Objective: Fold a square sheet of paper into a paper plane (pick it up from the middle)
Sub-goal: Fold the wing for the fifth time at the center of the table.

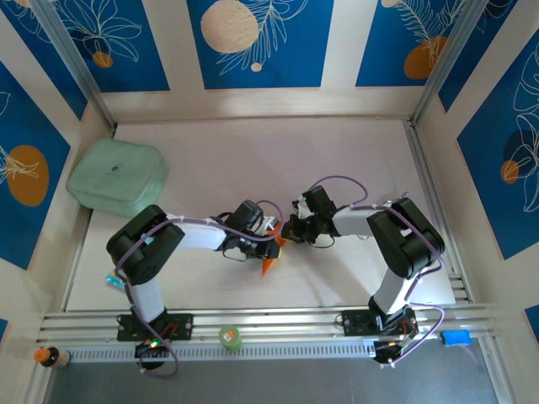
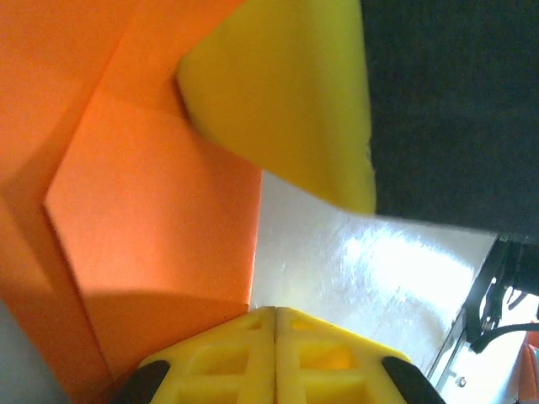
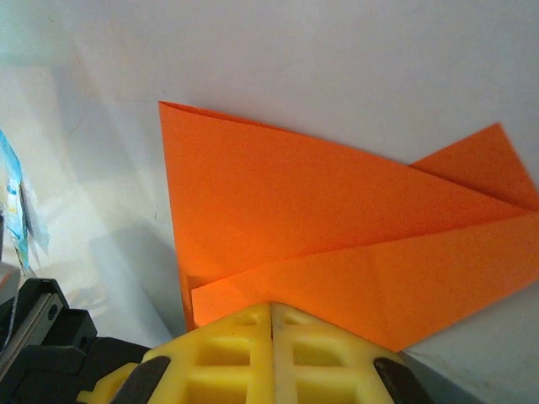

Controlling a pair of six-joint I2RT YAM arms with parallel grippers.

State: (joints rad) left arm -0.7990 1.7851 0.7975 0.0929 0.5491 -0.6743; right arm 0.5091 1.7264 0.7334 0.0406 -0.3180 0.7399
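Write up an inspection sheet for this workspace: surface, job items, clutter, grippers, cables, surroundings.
Surface: white tabletop, no spills seen.
Job's things: bright orange paper sheet, folded into a pointed wedge with overlapping flaps, between the two grippers.
Clutter: pale green cushion-like pad at the far left corner; small green round object on the front rail; small blue block near the rail's right end.
Grippers: left gripper fingers together, at the paper's edge; right gripper fingers together, tips on the paper.
Cables: purple cables looped along both arms.
Surroundings: blue leaf-patterned wall panels on three sides.
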